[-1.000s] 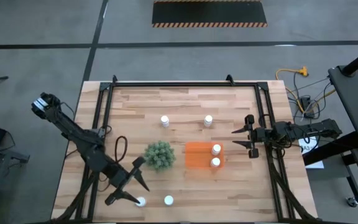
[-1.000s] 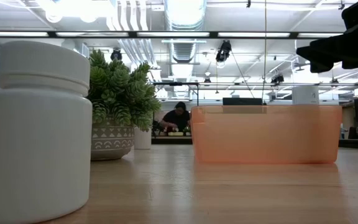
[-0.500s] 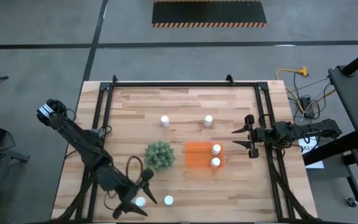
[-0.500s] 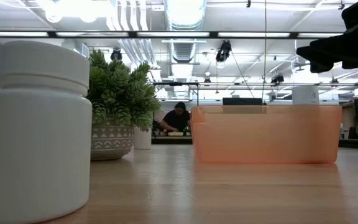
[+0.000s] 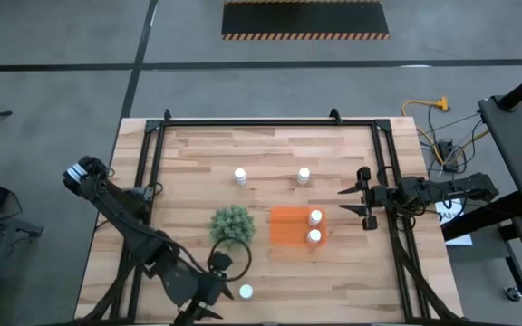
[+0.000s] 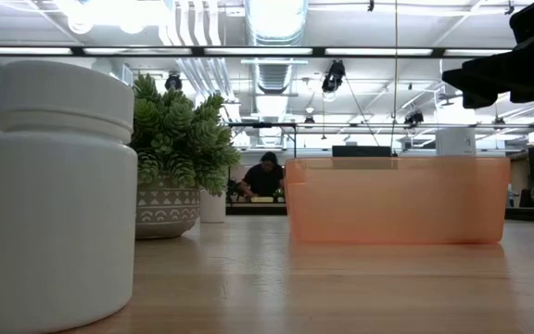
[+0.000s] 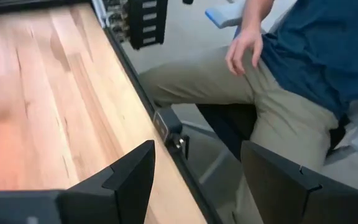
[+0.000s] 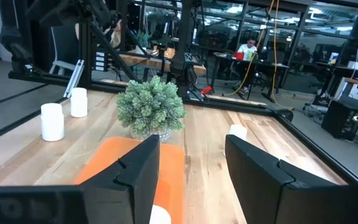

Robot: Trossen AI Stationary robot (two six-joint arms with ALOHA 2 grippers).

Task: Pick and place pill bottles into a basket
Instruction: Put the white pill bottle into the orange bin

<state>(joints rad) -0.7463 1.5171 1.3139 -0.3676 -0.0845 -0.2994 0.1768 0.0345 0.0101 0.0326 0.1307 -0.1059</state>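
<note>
Two white pill bottles (image 5: pixel 240 176) (image 5: pixel 304 175) stand on the far half of the wooden table. Two more (image 5: pixel 315 217) stand inside the orange basket (image 5: pixel 288 226), and one (image 5: pixel 245 292) stands near the front edge. My left gripper (image 5: pixel 202 310) hangs over the front edge just left of that bottle. In the left wrist view the left gripper (image 7: pixel 197 180) is open, with nothing between its fingers. My right gripper (image 5: pixel 343 201) waits open at the table's right side, pointing at the basket (image 8: pixel 135 162). One big bottle (image 6: pixel 54 195) fills the low view's left.
A green potted plant (image 5: pixel 232 225) stands just left of the basket. A black frame (image 5: pixel 157 163) runs round the table. A seated person (image 7: pixel 303 74) is close beyond the near edge. There is bare wood (image 5: pixel 352 272) at the front right.
My left gripper has swung toward the table's near edge and a little right, tipping up from pointing steeply down. It now covers the spot where a bottle stood at the front left, so that bottle is hidden. The gap between its fingers looks unchanged.
</note>
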